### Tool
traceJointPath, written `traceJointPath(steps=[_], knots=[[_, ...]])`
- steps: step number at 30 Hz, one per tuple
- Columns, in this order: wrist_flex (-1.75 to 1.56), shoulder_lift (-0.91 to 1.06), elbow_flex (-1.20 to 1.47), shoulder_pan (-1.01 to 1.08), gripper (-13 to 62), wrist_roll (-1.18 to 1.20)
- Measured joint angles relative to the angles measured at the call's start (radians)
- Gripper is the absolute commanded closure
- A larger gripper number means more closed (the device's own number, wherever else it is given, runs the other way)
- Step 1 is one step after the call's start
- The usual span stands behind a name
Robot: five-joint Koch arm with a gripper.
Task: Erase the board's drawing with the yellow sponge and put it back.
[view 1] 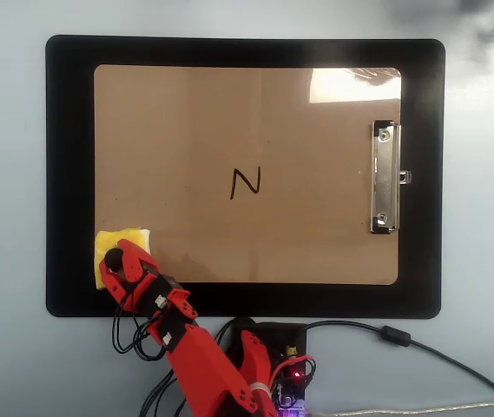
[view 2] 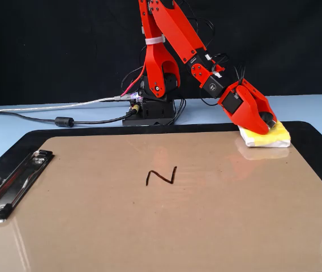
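The brown board (view 1: 247,104) lies on a black mat, and the drawing (view 1: 246,183), a small black "N", sits near the board's middle. In the overhead view the yellow sponge (view 1: 132,237) rests at the board's lower left corner. In the fixed view the sponge (view 2: 278,136) is at the far right corner, well away from the drawing (view 2: 162,176). My red gripper (view 1: 118,259) is down on the sponge with its jaws closed around the black knob, which is mostly hidden. From the side, the gripper (view 2: 267,121) presses onto the sponge's top.
The black mat (view 1: 247,50) frames the board on a pale blue table. A silver clip (view 1: 385,178) holds the board's right short edge in the overhead view. The arm's base (view 2: 152,110) and cables (view 2: 64,120) sit behind the mat.
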Motion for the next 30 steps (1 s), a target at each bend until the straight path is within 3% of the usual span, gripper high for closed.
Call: traceJointPath(steps=[5,9,16,23,30], knots=[[0.002,0.021,0.002,0.023,57.6,-0.002],[0.106,0.179,-0.008,0.091,57.6,-0.003],[0.77,0.554,-0.216,0.509,57.6,-0.003],[0.885,0.469,-0.245,0.971,57.6,0.078],[0.588,0.295,-0.129,1.066,57.6,0.219]])
